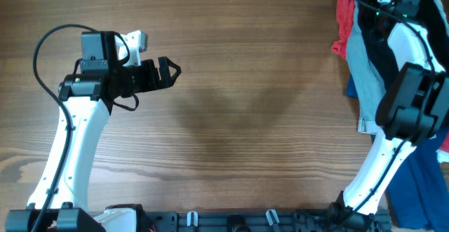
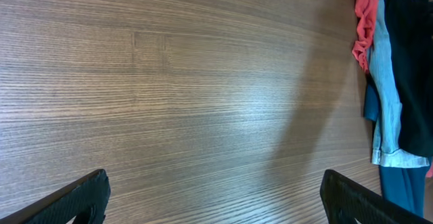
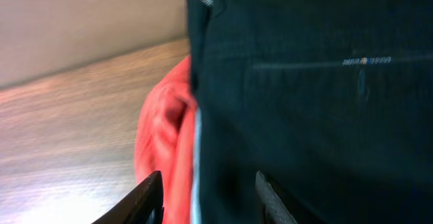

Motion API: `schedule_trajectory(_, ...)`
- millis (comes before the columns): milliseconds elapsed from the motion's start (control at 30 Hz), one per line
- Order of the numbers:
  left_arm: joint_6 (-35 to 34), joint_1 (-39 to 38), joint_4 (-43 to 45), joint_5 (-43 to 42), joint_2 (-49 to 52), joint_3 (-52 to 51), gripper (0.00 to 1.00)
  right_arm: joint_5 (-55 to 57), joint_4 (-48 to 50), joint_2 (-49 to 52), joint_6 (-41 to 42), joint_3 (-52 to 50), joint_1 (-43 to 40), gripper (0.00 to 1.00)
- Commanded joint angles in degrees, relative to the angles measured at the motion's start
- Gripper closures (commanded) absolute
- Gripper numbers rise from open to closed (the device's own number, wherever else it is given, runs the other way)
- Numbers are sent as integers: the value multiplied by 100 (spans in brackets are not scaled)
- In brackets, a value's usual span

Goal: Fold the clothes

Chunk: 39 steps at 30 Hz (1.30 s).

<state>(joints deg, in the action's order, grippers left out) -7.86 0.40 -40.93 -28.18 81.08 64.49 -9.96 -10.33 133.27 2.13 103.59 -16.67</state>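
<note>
The black garment [image 3: 311, 109] fills most of the right wrist view and lies on a pile at the table's right edge [image 1: 377, 46]. It also shows at the right edge of the left wrist view [image 2: 414, 61]. My right gripper [image 3: 210, 200] is open, its fingers spread just above the black garment's left edge and touching nothing that I can see. In the overhead view the right arm [image 1: 410, 92] reaches to the far right corner and hides its fingers. My left gripper [image 1: 168, 69] is open and empty over bare wood at the left, far from the pile [image 2: 213, 204].
A red cloth [image 1: 342, 15] lies at the pile's left side and shows beside the right gripper's left finger [image 3: 166, 136]. Light-blue denim shorts [image 1: 361, 71] lie under the black garment. A blue cloth [image 1: 421, 183] is at the near right. The wooden table [image 1: 245, 120] spans the middle.
</note>
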Motion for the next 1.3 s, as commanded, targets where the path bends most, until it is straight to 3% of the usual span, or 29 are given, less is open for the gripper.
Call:
schedule_trajectory(0, -35, -31, 46, -28, 37, 87, 0, 278, 431, 286, -129, 72, 111, 56)
schedule_trajectory(667, -164, -31, 114, -28, 37, 87, 0, 1565, 1117, 719, 116, 72, 369, 63)
schedule_trajectory(1000, -162, -31, 146, -28, 37, 87, 0, 1797, 988, 693, 411, 92, 319, 96)
schedule_trajectory(1233, -162, -31, 149, -26, 37, 87, 0, 608, 177, 428, 387, 610, 177, 95)
schedule_trajectory(1267, -162, -31, 151, -26, 37, 87, 0, 492, 170, 428, 387, 678, 168, 86)
